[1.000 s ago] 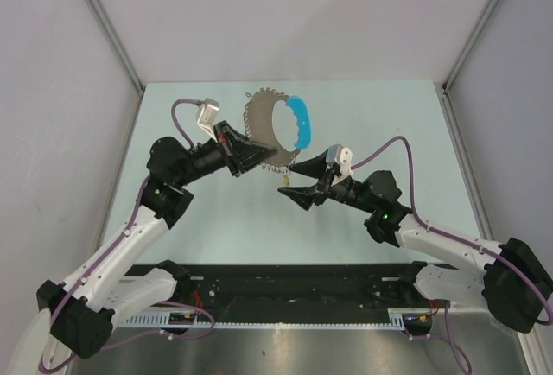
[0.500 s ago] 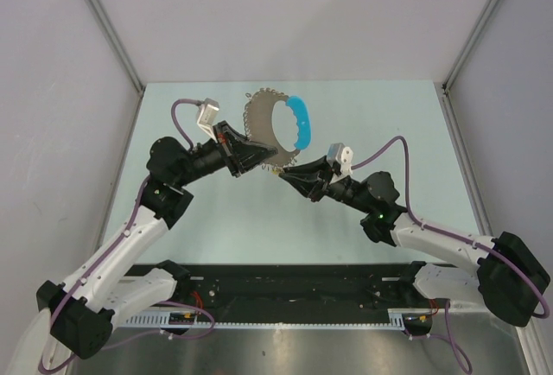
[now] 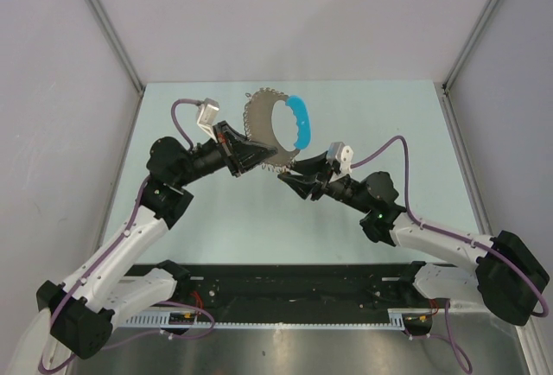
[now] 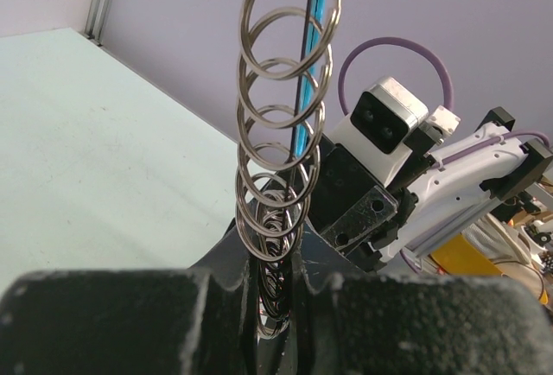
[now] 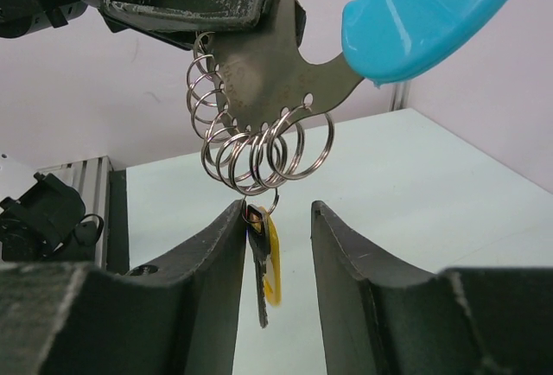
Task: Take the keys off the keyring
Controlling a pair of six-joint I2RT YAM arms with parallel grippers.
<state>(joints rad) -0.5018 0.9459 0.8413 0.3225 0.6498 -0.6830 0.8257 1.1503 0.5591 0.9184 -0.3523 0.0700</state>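
Observation:
The keyring (image 3: 257, 124) is a flat silvery loop with a bright blue grip (image 3: 299, 121), held upright above the table. Several small split rings (image 5: 259, 150) hang along its edge (image 4: 281, 133). My left gripper (image 3: 257, 157) is shut on the loop's left side. One dark key (image 5: 262, 276) with a yellow tag (image 5: 273, 258) dangles from a low split ring. My right gripper (image 5: 276, 219) is open, with a finger on each side of that key. The key rests against the left finger (image 5: 220, 254), and the other finger stands apart. In the top view the right gripper (image 3: 291, 176) sits just below the loop.
The pale green table (image 3: 363, 116) lies under both arms, with grey walls and metal corner posts (image 3: 112, 38) around it. The right arm's wrist camera (image 4: 384, 116) shows just behind the rings. A black rail (image 3: 294, 293) runs along the near edge.
My right gripper has moved up and left to under the keyring, and its jaws stand narrower than a second ago. The left arm and the keyring have not moved.

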